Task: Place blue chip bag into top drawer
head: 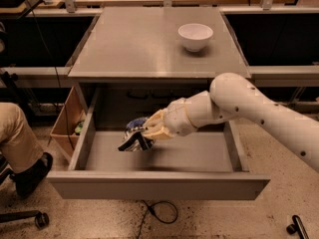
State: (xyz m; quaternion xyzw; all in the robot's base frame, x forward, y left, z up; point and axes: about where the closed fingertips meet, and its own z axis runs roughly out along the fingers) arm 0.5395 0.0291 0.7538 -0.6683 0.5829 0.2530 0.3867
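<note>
The top drawer (pixel 158 184) of the grey cabinet is pulled wide open toward the camera, and its grey floor shows. My gripper (pixel 145 132) reaches in from the right on a white arm and sits low inside the drawer, left of its middle. It is shut on the blue chip bag (pixel 133 137), a wrinkled dark-blue foil bag with white and black marks. The bag hangs from the fingers at or just above the drawer floor; I cannot tell whether it touches.
A white bowl (pixel 195 36) stands on the cabinet top (pixel 134 49) at the back right. A cardboard box (pixel 68 121) sits left of the drawer. A person's leg and shoe (pixel 22 153) are at the far left. A cable (pixel 162 214) lies on the floor in front.
</note>
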